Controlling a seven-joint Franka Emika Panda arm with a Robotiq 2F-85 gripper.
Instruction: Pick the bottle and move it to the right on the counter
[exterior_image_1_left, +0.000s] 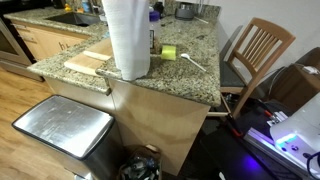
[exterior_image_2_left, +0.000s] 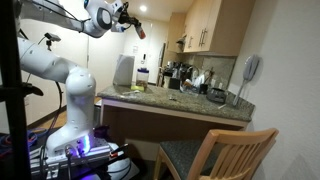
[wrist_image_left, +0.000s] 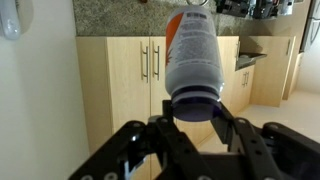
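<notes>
In the wrist view my gripper (wrist_image_left: 192, 118) is shut on the bottle (wrist_image_left: 190, 55), a white bottle with an orange-red label band; its dark cap end sits between the fingers. In an exterior view the gripper (exterior_image_2_left: 130, 22) holds the bottle (exterior_image_2_left: 139, 30) high in the air, well above the speckled granite counter (exterior_image_2_left: 180, 106) and over its end by the paper towel roll. The counter also shows in an exterior view (exterior_image_1_left: 190, 78) and its backsplash at the top of the wrist view (wrist_image_left: 120, 15). Gripper and bottle are out of view in that exterior view.
On the counter stand a tall white paper towel roll (exterior_image_1_left: 127, 40), a yellow-green round object (exterior_image_1_left: 168, 52) and a pale wooden cutting board (exterior_image_1_left: 88, 63). Appliances (exterior_image_2_left: 185, 78) crowd the back. A steel bin (exterior_image_1_left: 62, 128) and a wooden chair (exterior_image_1_left: 257, 48) stand beside the counter.
</notes>
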